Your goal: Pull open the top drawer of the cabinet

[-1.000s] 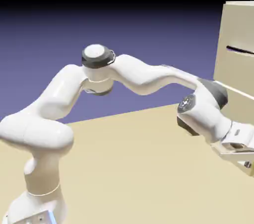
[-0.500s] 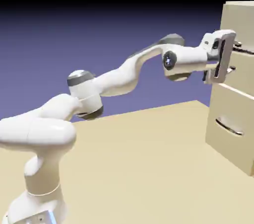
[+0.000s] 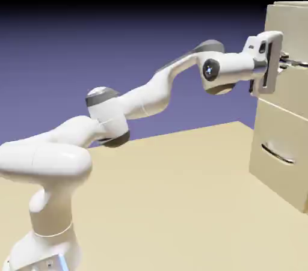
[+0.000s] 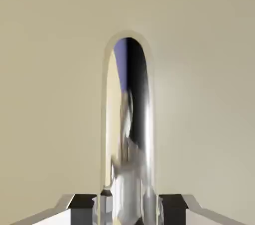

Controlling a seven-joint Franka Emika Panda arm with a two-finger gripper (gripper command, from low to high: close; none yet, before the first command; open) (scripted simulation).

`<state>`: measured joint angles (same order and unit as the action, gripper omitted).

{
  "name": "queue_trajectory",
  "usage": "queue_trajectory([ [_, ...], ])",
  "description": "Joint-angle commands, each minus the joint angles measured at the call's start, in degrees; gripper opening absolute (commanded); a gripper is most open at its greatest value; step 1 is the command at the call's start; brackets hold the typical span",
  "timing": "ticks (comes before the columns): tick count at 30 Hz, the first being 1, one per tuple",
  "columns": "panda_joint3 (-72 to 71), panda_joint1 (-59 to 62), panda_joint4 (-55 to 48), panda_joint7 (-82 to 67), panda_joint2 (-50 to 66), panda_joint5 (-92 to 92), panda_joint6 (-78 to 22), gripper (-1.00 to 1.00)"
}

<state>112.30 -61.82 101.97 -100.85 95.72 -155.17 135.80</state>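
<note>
The white, jointed robot arm [image 3: 147, 97] reaches across the pale wooden tabletop [image 3: 150, 204] to the tall, boxy, cream-beige cabinet [image 3: 286, 92] at the exterior view's right. The top drawer, a flat cream-beige front panel [image 3: 289, 29], is the uppermost of the stacked fronts; its slim, shiny metal bar handle [image 3: 298, 63] lies about midway up the panel. The white two-finger gripper [image 3: 283, 63] is clamped on this handle, with one finger to each side of the bar (the hand view shows the polished metal between the dark-backed fingertips, its reflections obscuring the exact contact). Approach and grasp are therefore judged complete. The pull appears to be only at its beginning: in the exterior view a narrow step shows along the top edge of the drawer front, which seems to stand slightly proud of the cabinet body. Most of the opening travel is left, and it calls for a steady, straight draw toward the robot's base, with the grip kept closed. A sideways or tilting pull could let the smooth bar slip from the fingers. The lower drawer, a cream-beige front [image 3: 280, 134] with a curved silvery handle [image 3: 278, 154], takes no part in the grasp.
</note>
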Motion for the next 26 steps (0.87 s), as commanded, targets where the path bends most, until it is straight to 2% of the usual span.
queue_trajectory([
  [1,0.06,-1.28,2.07,-0.43,0.24,-0.1,-0.75,-1.0],
  [5,0.2,-6.63,10.32,-1.97,0.81,0.48,-3.65,-1.0],
  [7,-1.43,-9.53,11.91,-6.03,-3.15,1.56,-2.61,-1.0],
  [22,3.98,-31.21,41.66,-8.55,0.99,8.21,-10.98,-1.0],
  [23,3.98,-31.21,41.66,-8.55,0.99,8.21,-10.98,1.0],
  [26,5.38,-34.8,45.81,-8.49,2.06,10.21,-11.62,1.0],
])
